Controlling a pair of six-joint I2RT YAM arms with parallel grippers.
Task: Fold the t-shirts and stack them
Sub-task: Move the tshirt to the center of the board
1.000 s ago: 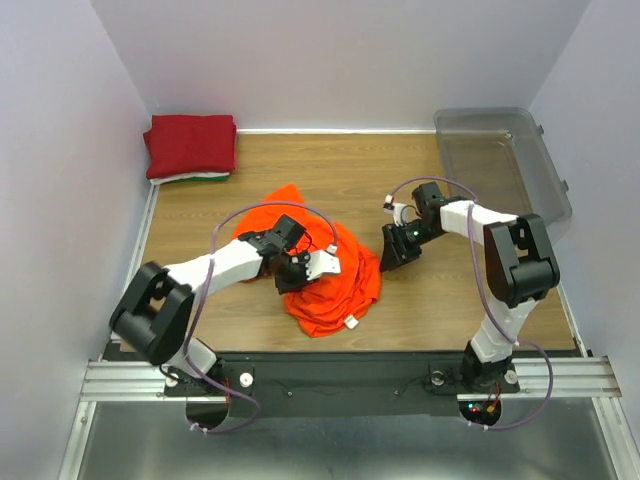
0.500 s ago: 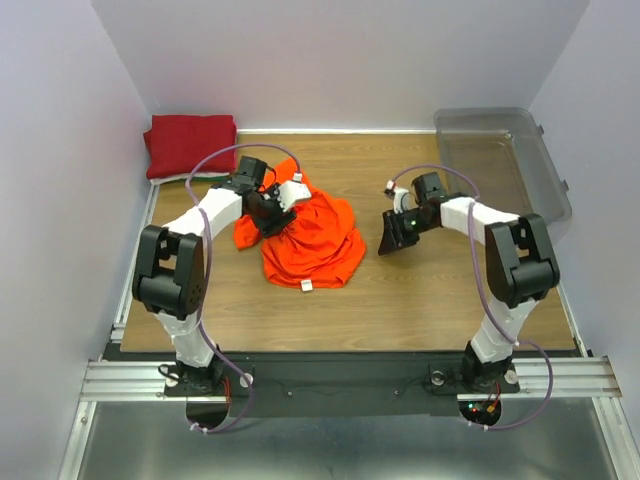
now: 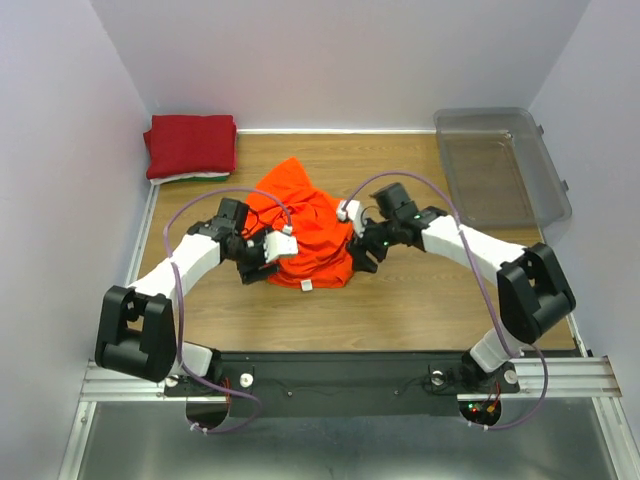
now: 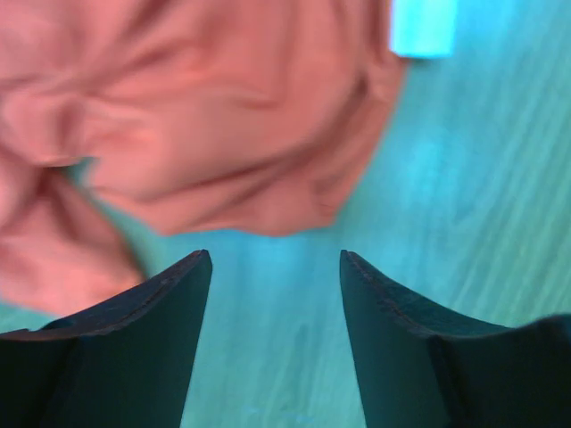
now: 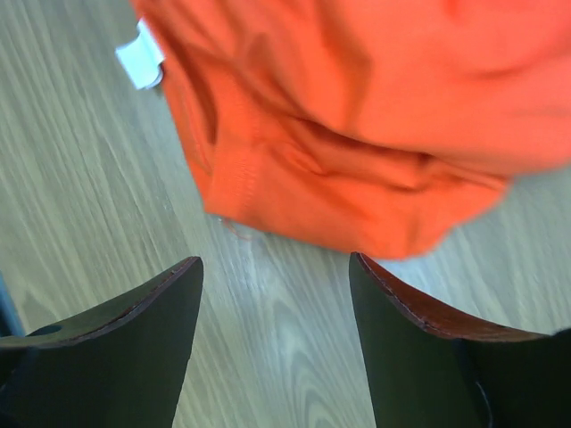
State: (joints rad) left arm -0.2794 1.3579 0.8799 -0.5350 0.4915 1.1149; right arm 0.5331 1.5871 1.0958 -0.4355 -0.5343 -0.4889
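Wooden tabletop (image 3: 420, 300) carries the crumpled orange t-shirt (image 3: 305, 235) at its centre; the folded dark red t-shirt (image 3: 190, 145) lies in the far-left corner. Left gripper (image 4: 273, 255) and right gripper (image 5: 275, 259) flank the orange cloth, jaws spread, grasping nothing.

Beyond my left fingers (image 4: 116, 357) the orange t-shirt (image 4: 223, 116) is blurred, its white tag (image 4: 424, 27) cut off at top.

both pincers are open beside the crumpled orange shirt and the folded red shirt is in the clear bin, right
No: the top view shows the folded red shirt in the far left corner, apart from the clear bin at far right. The rest holds.
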